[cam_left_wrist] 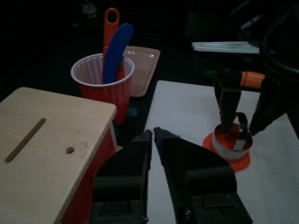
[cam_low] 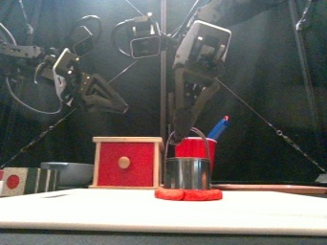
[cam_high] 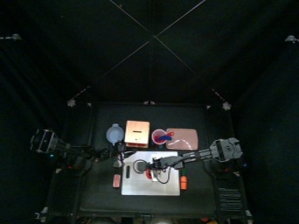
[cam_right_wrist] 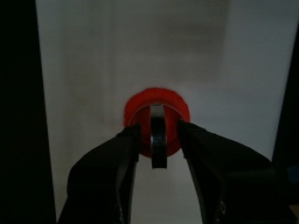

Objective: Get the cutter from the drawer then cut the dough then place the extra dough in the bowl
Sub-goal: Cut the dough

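Note:
A round metal cutter [cam_low: 189, 172] stands on a flat red dough disc [cam_low: 188, 194] on the white cutting board [cam_high: 149, 184]. My right gripper [cam_right_wrist: 158, 133] comes down from above and is open around the cutter's wire handle [cam_left_wrist: 237, 118]; the dough [cam_right_wrist: 138, 109] shows red around its jaw tips. My left gripper [cam_left_wrist: 156, 144] hovers by the board's left edge, near the wooden box [cam_left_wrist: 41, 140], jaws together and holding nothing. The box's red drawer front [cam_low: 125, 163] looks pushed in.
Behind the board stand the red cup [cam_left_wrist: 100, 79] with a blue knife [cam_left_wrist: 117, 44] and a red knife [cam_left_wrist: 110, 22], the pink tray [cam_high: 184, 137] and the blue-grey bowl [cam_high: 114, 134]. A small pinkish block lies at the board's left [cam_high: 117, 179] edge and an orange object with a green end at its right [cam_high: 184, 182].

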Robot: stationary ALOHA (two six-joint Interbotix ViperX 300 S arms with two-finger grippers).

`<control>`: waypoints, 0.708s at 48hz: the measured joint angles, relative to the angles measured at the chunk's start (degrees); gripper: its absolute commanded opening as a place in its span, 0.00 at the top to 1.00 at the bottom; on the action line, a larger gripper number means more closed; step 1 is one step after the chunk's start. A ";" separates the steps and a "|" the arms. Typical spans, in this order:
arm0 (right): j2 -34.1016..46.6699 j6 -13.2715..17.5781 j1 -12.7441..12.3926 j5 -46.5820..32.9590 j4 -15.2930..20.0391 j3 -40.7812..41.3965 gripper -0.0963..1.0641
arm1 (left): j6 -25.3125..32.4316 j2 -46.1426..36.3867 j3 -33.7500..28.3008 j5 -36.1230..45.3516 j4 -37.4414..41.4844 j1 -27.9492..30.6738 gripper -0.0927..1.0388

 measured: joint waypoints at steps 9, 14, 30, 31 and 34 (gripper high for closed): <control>-4.48 -1.23 1.23 -5.98 -2.37 3.16 0.26 | 0.00 1.14 -1.58 -0.88 -0.18 -1.14 0.39; -8.88 -0.09 2.02 -12.13 -8.00 7.56 0.26 | 0.18 4.04 -3.52 -3.87 -0.35 -3.25 0.37; -23.03 1.49 0.70 -43.68 -12.57 29.79 0.26 | 0.53 17.40 -10.81 -12.39 1.23 -10.37 0.18; -23.47 1.58 0.53 -45.70 -13.01 31.29 0.26 | 0.53 18.11 -11.25 -12.74 1.14 -10.72 0.16; -24.43 1.58 -0.97 -54.32 -15.03 37.09 0.26 | 0.35 19.95 -12.48 -13.97 0.62 -11.87 0.15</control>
